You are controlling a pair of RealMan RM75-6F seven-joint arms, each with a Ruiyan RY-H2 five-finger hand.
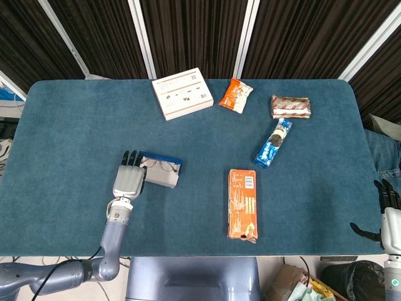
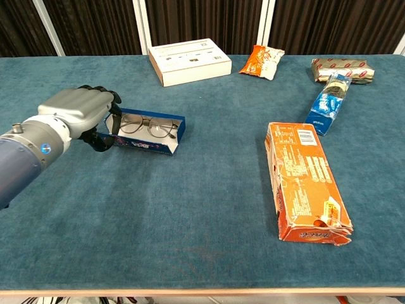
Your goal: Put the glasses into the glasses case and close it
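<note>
Left hand (image 2: 79,114) has its fingers curled at the left end of the glasses case (image 2: 149,134), touching it; whether they actually grasp the case wall cannot be told. The glasses (image 2: 149,126) already lie inside the open case, so closing is what remains. A push on that end could slide the light case across the tabletop (image 2: 190,221) rather than shut it, or a lens or temple riding high could get pinched by the lid. Right hand (image 1: 388,216) hangs off the tabletop's edge well right of the case, fingers apart, holding nothing. Right of the case lies an orange box (image 2: 304,180); beyond the case, a white box (image 2: 188,61). Neither blocks it.
</note>
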